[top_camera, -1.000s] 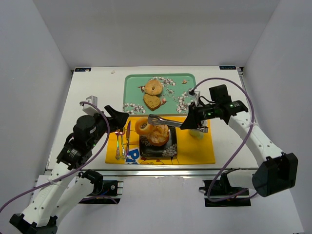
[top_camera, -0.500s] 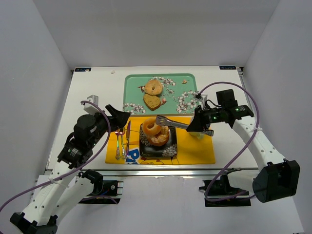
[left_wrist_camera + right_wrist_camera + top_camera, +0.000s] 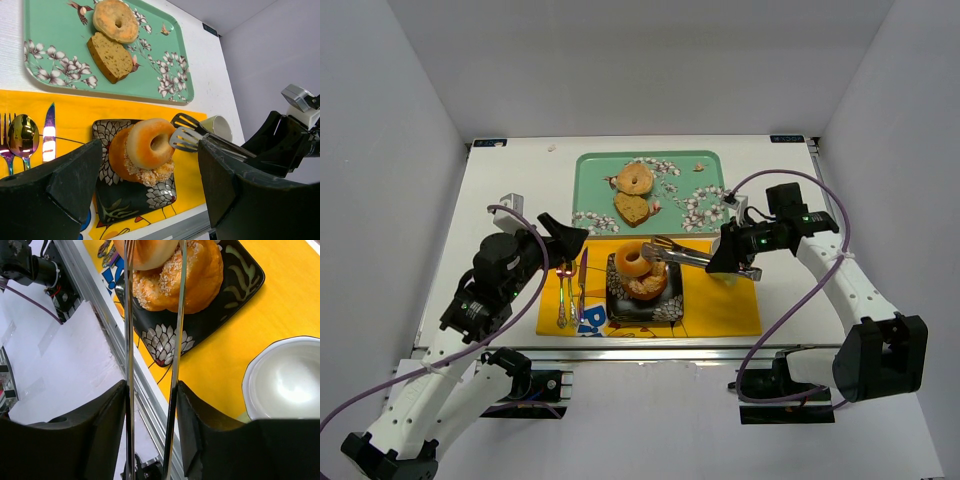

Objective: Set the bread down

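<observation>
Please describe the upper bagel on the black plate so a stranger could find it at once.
On the yellow placemat stands a black flowered plate. The smooth ring bagel leans on a seeded roll, by the tips of the tongs; the other bagel lies flat on the green tray.

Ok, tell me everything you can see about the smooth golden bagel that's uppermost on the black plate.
The smooth golden bagel is a glossy orange-brown ring with a paler inner hole, whole and without seeds. It sits tilted, leaning on a seeded bagel beneath it, both on the black square flower-patterned plate on the yellow placemat. The slotted tips of the silver metal tongs stand spread right beside its edge; whether they touch it is unclear.
</observation>
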`<act>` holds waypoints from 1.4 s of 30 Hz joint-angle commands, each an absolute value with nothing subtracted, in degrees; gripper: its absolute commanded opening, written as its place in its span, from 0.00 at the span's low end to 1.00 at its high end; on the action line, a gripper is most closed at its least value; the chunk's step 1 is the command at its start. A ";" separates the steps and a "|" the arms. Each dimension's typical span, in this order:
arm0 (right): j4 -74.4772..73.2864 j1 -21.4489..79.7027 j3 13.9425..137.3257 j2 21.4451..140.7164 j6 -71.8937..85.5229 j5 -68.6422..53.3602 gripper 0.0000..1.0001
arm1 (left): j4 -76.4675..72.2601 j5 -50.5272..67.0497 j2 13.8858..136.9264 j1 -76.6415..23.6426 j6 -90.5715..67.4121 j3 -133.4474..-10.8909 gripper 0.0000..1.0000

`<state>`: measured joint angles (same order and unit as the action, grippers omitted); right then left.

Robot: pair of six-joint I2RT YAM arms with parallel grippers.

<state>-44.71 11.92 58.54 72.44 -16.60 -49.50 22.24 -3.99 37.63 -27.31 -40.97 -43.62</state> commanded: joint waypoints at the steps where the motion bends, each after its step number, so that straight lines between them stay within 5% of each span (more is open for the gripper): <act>1: -44.74 10.99 59.59 71.11 -17.32 -51.77 0.49 | 21.97 -3.60 37.18 -27.16 -40.69 -43.95 0.86; 16: -44.30 5.81 64.06 71.63 -16.52 -54.40 0.49 | 22.15 -3.69 36.21 -27.16 -40.96 -43.51 0.86; 23: -37.19 -3.68 67.59 72.42 -9.41 -53.88 0.35 | 21.62 -3.60 36.30 -27.16 -40.96 -43.51 0.86; 31: -27.70 -19.68 63.91 77.34 -9.93 -38.80 0.15 | 20.30 -3.08 36.56 -27.16 -40.78 -42.63 0.86; 42: -7.91 -21.71 51.86 86.29 -11.51 -18.38 0.22 | 19.16 -2.20 38.49 -27.16 -40.43 -42.36 0.86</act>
<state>-15.79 -21.98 51.99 84.44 -10.57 -24.77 20.49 -3.29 37.98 -27.31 -40.97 -42.52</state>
